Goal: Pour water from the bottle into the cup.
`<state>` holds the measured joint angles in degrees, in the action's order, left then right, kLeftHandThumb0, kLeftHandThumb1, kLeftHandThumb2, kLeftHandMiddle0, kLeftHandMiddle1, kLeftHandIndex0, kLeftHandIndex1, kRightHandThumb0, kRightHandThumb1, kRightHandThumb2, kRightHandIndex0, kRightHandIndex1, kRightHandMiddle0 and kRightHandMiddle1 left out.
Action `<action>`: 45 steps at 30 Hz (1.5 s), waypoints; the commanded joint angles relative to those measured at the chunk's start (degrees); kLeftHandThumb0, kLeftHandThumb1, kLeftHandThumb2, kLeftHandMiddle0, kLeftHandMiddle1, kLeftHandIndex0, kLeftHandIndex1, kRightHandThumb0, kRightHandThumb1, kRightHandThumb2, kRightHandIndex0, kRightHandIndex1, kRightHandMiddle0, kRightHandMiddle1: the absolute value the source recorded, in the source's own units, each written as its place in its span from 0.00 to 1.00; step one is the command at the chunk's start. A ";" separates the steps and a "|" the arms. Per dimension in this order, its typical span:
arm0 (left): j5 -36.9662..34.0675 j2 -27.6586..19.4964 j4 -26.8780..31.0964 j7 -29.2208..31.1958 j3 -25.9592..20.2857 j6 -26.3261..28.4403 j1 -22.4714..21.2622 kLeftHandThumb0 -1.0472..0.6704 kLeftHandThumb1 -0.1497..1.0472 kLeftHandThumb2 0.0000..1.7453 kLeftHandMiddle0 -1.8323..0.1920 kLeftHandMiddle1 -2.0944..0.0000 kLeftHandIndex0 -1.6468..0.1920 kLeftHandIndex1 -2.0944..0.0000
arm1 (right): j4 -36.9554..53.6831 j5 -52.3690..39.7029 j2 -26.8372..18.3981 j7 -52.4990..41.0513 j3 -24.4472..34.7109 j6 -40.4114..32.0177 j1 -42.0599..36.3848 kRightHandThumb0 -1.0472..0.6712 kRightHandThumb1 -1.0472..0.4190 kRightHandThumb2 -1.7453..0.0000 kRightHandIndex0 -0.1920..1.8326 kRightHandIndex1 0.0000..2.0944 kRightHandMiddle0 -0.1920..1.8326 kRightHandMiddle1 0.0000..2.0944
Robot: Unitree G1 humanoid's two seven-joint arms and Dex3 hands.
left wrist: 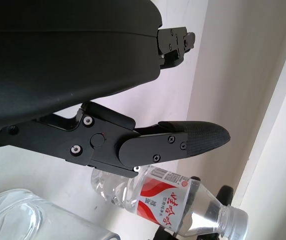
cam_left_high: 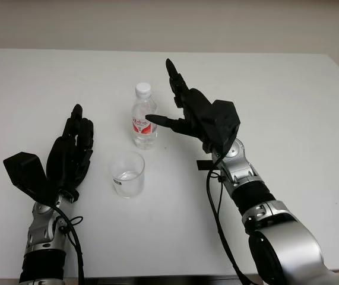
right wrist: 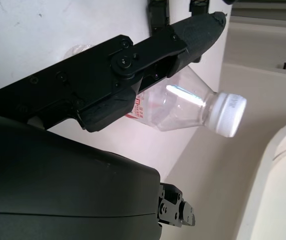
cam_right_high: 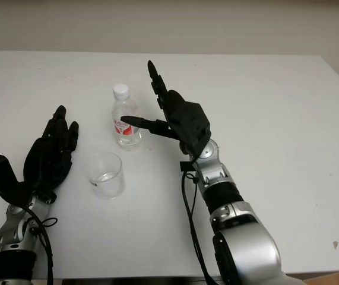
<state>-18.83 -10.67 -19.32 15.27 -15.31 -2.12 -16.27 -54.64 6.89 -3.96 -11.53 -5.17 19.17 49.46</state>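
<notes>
White worktop (cam_left_high: pixel 288 119) carries a clear bottle (cam_left_high: pixel 143 123) with white cap and red label, upright, and a clear cup (cam_left_high: pixel 127 173) just in front of it.

Head views: right robot hand (cam_left_high: pixel 175 113) open, holding nothing, raised just right of the bottle; one finger points toward the label, whether it touches I cannot tell. Left robot hand (cam_left_high: pixel 73 145) open, empty, left of the cup and apart from it. Pale wall behind the worktop.

Left wrist view: a finger (left wrist: pixel 193 140) extends above the bottle (left wrist: pixel 173 202); cup rim (left wrist: pixel 27 220) near.

Right wrist view: a finger (right wrist: pixel 193 32) crosses in front of the bottle (right wrist: pixel 193 112), cap (right wrist: pixel 229 115) on.
</notes>
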 commanded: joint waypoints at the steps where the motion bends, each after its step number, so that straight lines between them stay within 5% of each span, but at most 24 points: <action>1: 0.13 0.21 0.11 -0.16 -0.07 -0.26 -0.28 0.19 1.00 0.28 0.96 0.97 0.95 0.97 | -2.21 0.60 0.77 0.49 -0.50 1.20 2.21 0.02 0.10 0.97 0.00 0.00 0.00 0.00; 20: 0.00 1.13 0.40 -0.46 0.04 -0.83 0.45 0.18 1.00 0.27 0.96 0.97 0.96 0.98 | -15.96 4.77 6.20 5.09 -2.09 0.89 8.37 0.03 0.10 0.97 0.00 0.00 0.00 0.00; 25: -0.38 1.44 1.23 -0.55 -0.19 -0.67 1.23 0.18 1.00 0.27 0.96 0.97 0.96 0.98 | -18.23 3.34 8.26 9.06 0.29 -1.01 9.68 0.14 0.12 0.97 0.09 0.05 0.07 0.04; 28: -0.56 1.65 1.98 -0.77 -0.32 -0.35 1.72 0.18 1.00 0.26 0.96 0.97 0.96 0.98 | -19.05 2.04 9.05 9.66 1.79 -3.93 10.84 0.21 0.13 0.97 0.21 0.19 0.18 0.18; 31: -0.31 1.91 2.47 -1.21 -0.26 -0.69 2.13 0.18 1.00 0.25 0.96 0.97 0.96 0.98 | -19.44 1.98 9.31 9.20 1.98 -5.24 11.53 0.25 0.11 0.97 0.22 0.51 0.15 0.53; 36: -0.40 1.90 2.71 -1.38 -0.41 -0.79 2.48 0.18 1.00 0.25 0.96 0.97 0.96 0.97 | -19.75 5.44 8.86 9.89 -0.86 -4.93 11.42 0.26 0.05 0.96 0.33 0.92 0.24 0.90; 40: -0.42 1.58 2.20 -1.14 -0.60 -0.81 2.33 0.18 1.00 0.25 0.96 0.97 0.95 0.97 | -19.89 9.05 8.01 13.01 -3.41 -3.33 10.71 0.29 0.00 0.88 0.58 0.99 0.46 0.99; 45: -0.68 1.49 1.83 -0.86 -0.70 -0.61 1.81 0.18 1.00 0.24 0.96 0.97 0.95 0.97 | -19.98 9.99 7.40 14.38 -3.86 -3.37 10.63 0.34 0.00 0.79 0.69 1.00 0.61 1.00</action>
<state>-19.47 -8.96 -16.93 14.29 -15.67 -2.73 -14.67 -74.18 16.49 3.25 2.51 -8.82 15.20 59.52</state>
